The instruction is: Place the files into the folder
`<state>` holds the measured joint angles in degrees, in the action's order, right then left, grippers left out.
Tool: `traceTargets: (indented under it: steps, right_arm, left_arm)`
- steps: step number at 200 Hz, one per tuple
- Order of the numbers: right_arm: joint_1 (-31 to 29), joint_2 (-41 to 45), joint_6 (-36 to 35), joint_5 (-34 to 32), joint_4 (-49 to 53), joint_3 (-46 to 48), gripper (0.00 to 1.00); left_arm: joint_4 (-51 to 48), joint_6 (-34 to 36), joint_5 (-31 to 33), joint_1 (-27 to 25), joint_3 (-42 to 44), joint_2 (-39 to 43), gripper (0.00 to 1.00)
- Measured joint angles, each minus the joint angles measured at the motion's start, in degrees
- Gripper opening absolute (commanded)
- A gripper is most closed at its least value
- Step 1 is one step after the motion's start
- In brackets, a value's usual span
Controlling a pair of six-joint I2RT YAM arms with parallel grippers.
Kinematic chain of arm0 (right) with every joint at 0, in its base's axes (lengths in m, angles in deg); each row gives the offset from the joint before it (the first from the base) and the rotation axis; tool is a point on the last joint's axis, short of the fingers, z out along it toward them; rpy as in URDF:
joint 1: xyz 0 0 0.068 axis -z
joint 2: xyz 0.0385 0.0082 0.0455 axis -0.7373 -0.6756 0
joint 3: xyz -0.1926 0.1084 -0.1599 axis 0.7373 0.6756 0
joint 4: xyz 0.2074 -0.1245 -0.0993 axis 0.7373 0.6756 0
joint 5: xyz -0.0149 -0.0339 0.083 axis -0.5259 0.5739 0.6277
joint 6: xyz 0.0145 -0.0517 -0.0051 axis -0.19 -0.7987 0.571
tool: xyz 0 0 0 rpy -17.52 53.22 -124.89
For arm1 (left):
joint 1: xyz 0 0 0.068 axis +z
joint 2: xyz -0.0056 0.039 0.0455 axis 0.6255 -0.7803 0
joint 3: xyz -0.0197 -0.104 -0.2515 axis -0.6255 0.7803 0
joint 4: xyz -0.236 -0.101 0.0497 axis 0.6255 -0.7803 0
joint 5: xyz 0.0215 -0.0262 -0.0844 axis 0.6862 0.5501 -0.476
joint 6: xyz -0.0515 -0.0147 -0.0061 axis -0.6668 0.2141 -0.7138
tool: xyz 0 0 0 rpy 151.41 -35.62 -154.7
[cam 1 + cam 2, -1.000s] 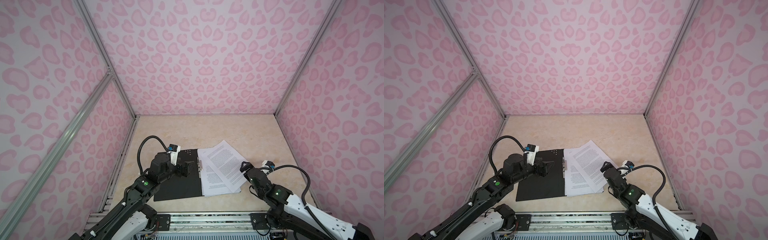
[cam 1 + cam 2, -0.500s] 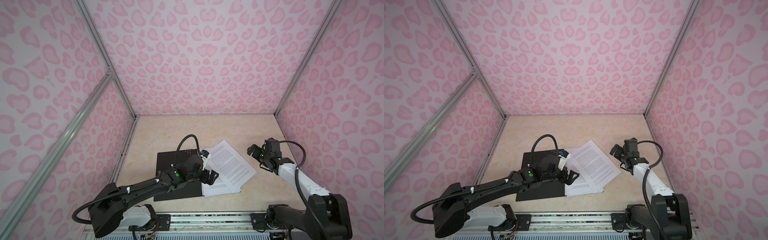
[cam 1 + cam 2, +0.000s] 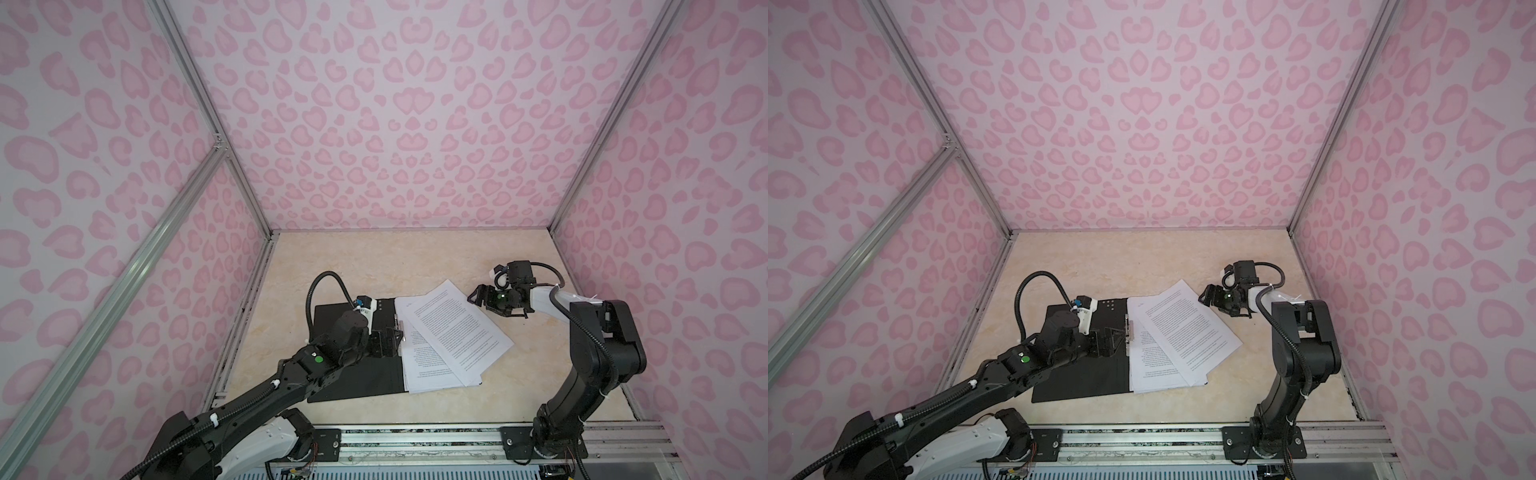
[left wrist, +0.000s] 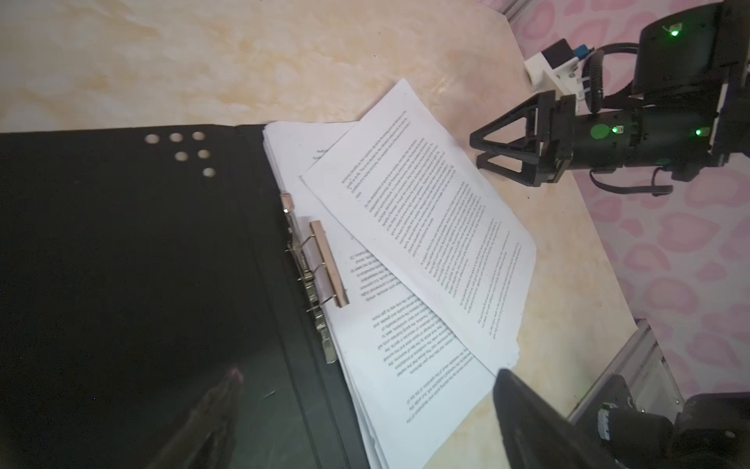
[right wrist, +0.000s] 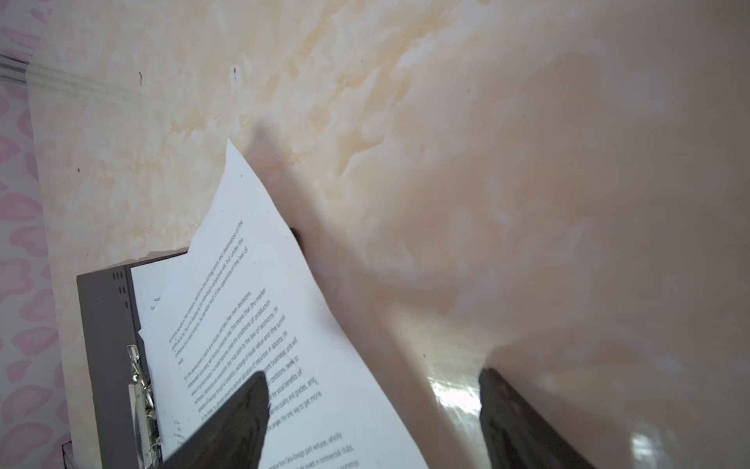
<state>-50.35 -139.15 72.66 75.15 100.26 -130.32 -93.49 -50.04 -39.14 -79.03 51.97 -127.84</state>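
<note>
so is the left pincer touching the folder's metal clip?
Apart. In the left wrist view the left pincer, open, ends short of the clip; folder and paper show between.

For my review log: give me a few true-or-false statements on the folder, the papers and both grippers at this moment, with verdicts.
1. The folder lies open, black inside up. True.
2. The top sheet lies square on the stack. False: it sits askew, with corners jutting past the stack.
3. The left gripper is clamped on the metal clip. False: it is open over the folder near the clip and holds nothing.
4. The right gripper is open beside the top sheet's edge. True.
</note>
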Motion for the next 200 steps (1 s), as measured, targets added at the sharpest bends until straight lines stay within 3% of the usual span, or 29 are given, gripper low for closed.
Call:
traceTargets:
  steps: [36, 102, 159, 200]
  right_arm:
    - [-0.24, -1.44, -1.64, 2.51, -0.28, -0.83, 0.77]
    - [0.13, -0.11, -1.42, 8.37, -1.62, 3.58, 0.61]
    - [1.05, 0.94, 1.29, 11.19, -3.67, 7.65, 0.25]
    - [1.20, 3.74, 4.00, 13.29, -5.11, 11.47, 0.11]
  left_arm:
    - [-3.28, -0.37, -2.89, 7.32, 2.89, 4.83, 0.97]
    - [-5.38, 1.92, -5.88, 10.75, 2.82, 6.08, 0.97]
    - [-5.51, 2.80, -7.61, 11.50, 2.82, 5.86, 0.97]
    - [-5.55, 2.84, -7.74, 11.85, 2.82, 6.16, 0.97]
